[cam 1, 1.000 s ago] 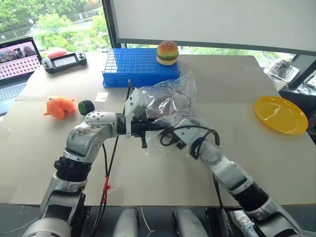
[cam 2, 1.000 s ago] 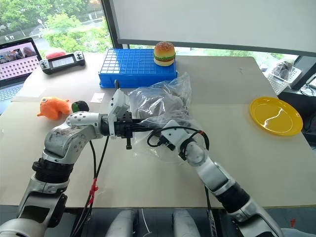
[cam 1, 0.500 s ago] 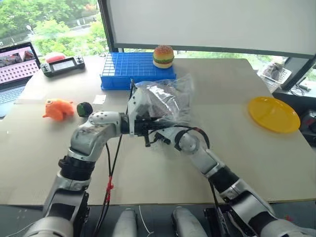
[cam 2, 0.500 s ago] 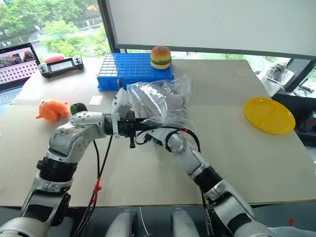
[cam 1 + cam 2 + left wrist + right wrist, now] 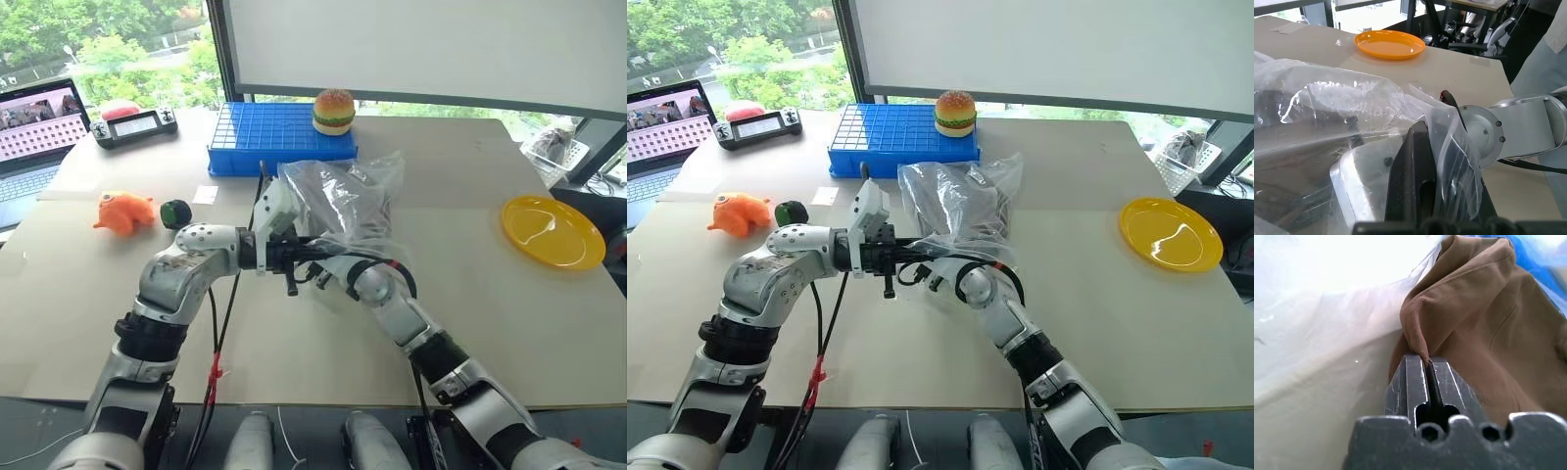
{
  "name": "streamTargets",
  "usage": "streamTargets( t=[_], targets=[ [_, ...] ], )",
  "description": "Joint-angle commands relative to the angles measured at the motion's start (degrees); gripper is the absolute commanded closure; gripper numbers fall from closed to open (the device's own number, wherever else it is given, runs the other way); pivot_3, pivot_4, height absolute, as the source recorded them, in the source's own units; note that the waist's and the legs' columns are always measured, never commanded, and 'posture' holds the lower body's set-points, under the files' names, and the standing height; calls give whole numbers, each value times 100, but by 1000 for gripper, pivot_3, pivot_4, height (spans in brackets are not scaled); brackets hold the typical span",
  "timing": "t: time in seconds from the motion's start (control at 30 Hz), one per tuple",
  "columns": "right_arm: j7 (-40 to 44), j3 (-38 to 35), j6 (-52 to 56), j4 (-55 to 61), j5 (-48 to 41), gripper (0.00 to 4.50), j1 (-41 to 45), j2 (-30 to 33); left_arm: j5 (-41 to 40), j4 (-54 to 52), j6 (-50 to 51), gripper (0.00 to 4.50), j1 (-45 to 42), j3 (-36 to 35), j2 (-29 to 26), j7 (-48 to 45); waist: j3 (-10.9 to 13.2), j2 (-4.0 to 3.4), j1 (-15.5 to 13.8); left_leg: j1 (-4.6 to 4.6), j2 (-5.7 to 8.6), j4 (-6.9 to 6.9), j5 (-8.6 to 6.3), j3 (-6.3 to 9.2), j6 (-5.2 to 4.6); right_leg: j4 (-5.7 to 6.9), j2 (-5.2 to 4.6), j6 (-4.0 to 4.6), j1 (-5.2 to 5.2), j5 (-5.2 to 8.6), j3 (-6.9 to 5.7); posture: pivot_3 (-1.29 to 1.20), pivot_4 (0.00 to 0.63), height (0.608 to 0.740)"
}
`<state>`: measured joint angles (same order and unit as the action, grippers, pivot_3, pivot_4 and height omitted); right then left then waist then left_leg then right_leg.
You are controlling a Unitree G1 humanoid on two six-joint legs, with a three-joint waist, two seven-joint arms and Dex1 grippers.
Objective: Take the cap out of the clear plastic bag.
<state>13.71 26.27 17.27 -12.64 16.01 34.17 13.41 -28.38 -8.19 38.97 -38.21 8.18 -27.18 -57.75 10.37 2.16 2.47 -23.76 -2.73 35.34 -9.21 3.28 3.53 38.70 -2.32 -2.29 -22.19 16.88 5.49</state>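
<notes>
The clear plastic bag [image 5: 345,196] lies crumpled on the table's middle, with the dark brown cap [image 5: 970,217] inside it. My left gripper [image 5: 1419,128] is shut on the bag's near edge, and a thin film of plastic is pinched between its fingers. My right arm reaches into the bag's mouth from the near side. In the right wrist view my right gripper [image 5: 1426,363] is shut on a raised fold of the cap [image 5: 1484,318], with the bag's film [image 5: 1327,333] beside it.
A blue crate [image 5: 279,137] with a toy burger [image 5: 334,109] on it stands behind the bag. A yellow plate [image 5: 552,231] lies at the right. An orange toy [image 5: 122,211], a green-and-black ball [image 5: 175,212], a laptop [image 5: 34,127] and a controller [image 5: 135,124] are at the left.
My right gripper has pushed a little deeper into the bag and gone from open to shut on the cap's fabric. The left gripper has kept its hold. The camera has shifted slightly.
</notes>
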Motion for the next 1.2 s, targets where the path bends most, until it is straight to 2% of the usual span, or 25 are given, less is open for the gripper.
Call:
streamTargets(
  t=[0.03,0.2,0.37,0.47,0.67,0.83,0.97,1.07,1.2],
  targets=[
    [759,-137,511,949,-321,4482,-626,213,-66,-203,-22,4500,1,6,-31,-37,0,0,3,-3,0,-4,-1,0,0,-7,0,1,-1,0,0,0,150,735],
    [1428,-245,979,2495,-657,4482,-1562,564,-50,-209,-49,4500,59,25,-51,-38,0,0,-11,-8,0,-22,-6,1,-5,-23,0,2,-3,0,0,0,150,735],
    [1581,-599,1483,3889,-1027,4482,-2232,644,-50,-206,-70,4500,83,52,-76,-18,0,0,24,-14,0,-25,-7,1,-5,-32,0,0,-6,2,1,0,150,735],
    [1587,-756,1767,4434,-1172,4482,-2425,613,-39,-209,-81,4500,91,74,-73,-6,0,0,21,-10,0,-22,-5,2,-4,-28,0,-33,-6,21,1,0,150,735],
    [1852,-1050,2378,5462,-1617,4482,-2591,817,-42,-247,-84,4500,125,97,-108,-32,0,1,5,-14,0,-25,-5,2,-3,-30,0,-36,-7,24,1,0,150,735],
    [2055,-1483,3213,6433,-2325,4482,-2671,985,-49,-281,-74,4500,155,86,-143,-30,0,0,6,-29,0,-23,-5,6,-3,-34,0,-36,-15,23,-2,0,150,735],
    [2196,-2275,4036,7181,-3472,4482,-2647,685,-22,-251,-105,4500,161,93,-136,-13,0,1,4,-29,0,-20,-5,7,-4,-33,0,-36,-14,23,-3,0,150,735],
    [2209,-2805,4189,7264,-4366,4482,-2609,741,-12,-221,-121,4500,146,97,-131,-14,0,1,1,-30,0,-20,-5,8,-3,-33,0,-37,-14,23,-4,0,150,735],
    [1843,-4124,4107,7264,-6934,4482,-2661,966,14,-150,-158,4500,105,109,-115,-18,1,1,0,-30,0,-18,-5,8,-4,-34,-1,-35,-13,22,-5,0,150,735]
  ],
)
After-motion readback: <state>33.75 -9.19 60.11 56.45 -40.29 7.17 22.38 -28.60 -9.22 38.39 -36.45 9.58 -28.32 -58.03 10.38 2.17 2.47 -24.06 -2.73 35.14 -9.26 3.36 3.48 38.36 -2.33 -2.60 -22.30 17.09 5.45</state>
